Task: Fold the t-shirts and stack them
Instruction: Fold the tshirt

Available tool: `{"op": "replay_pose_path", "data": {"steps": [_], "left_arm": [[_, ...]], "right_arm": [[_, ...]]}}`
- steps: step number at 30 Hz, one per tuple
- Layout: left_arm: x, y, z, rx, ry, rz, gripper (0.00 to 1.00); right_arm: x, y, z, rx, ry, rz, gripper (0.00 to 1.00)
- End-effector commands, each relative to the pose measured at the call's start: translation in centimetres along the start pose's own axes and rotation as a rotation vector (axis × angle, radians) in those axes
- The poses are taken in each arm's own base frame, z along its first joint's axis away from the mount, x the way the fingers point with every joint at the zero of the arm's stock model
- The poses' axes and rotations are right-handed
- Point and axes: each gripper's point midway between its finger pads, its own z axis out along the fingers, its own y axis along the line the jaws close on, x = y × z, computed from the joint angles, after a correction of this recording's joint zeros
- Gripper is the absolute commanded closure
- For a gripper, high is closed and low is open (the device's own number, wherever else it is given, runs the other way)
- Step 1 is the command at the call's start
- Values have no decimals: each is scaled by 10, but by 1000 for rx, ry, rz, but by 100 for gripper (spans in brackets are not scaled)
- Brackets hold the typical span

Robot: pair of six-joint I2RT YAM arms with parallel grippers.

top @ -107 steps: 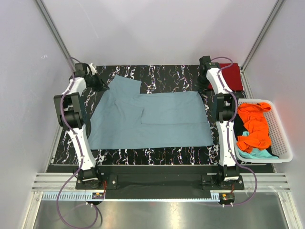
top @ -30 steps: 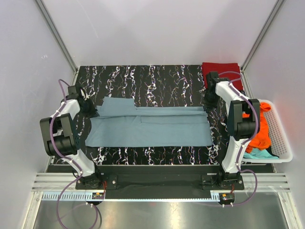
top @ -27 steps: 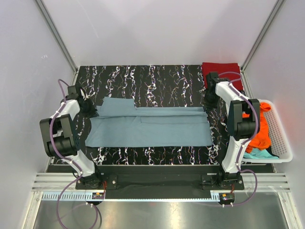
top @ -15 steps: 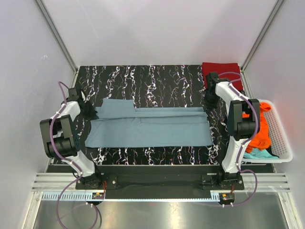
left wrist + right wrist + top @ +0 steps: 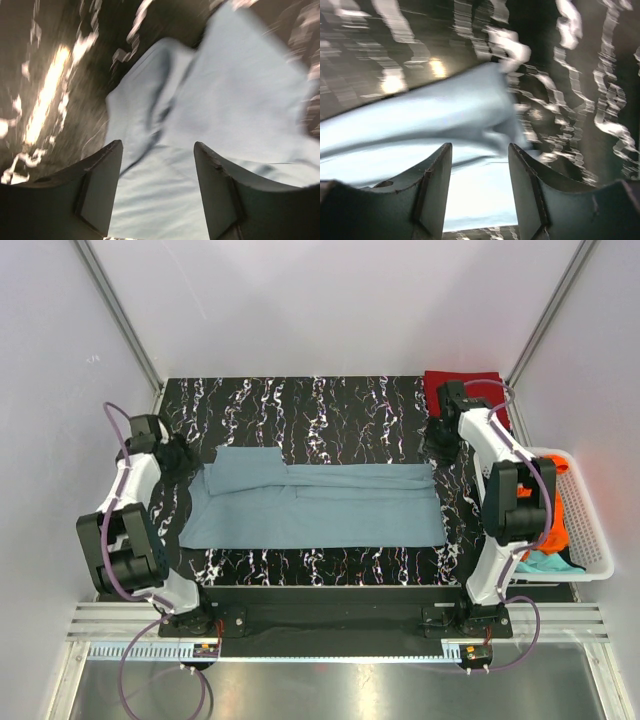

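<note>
Grey-blue t-shirt is laid as a long folded band across the middle of the black marbled table. The left gripper and right gripper are held open and empty at its far left and far right corners. For a neat next fold, both layers should probably be pinched together and the edges kept aligned. A dark red t-shirt is folded far right. An orange t-shirt is heaped in a white basket. White walls enclose everything.

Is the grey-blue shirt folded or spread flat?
Folded once lengthwise: the grey-blue shirt lies as a long band on the table, with layered edges showing.
</note>
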Motion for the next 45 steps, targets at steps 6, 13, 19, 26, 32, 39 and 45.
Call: {"op": "replay_pose_path", "data": {"steps": [6,13,19,26,32,39,45], "left_arm": [[-67,-99,13,351,-38,180,36],[-90,-119,69,332,-16,280,36],[-88,-106,96,217,-6,310,38],[-84,-93,116,118,-6,359,40],[-76,-88,130,105,26,370,44],[-73,-93,139,140,47,390,62],[-64,-103,124,203,66,369,100]], "right_arm": [[-17,94,-21,-385,-4,-30,46],[-9,111,-11,-465,71,-42,45],[-7,101,-13,-435,47,-71,45],[-1,90,-12,-424,55,-75,45],[-3,80,-12,-416,53,-57,45],[-2,79,-14,-417,49,-57,46],[-5,75,-15,-400,37,-43,46]]}}
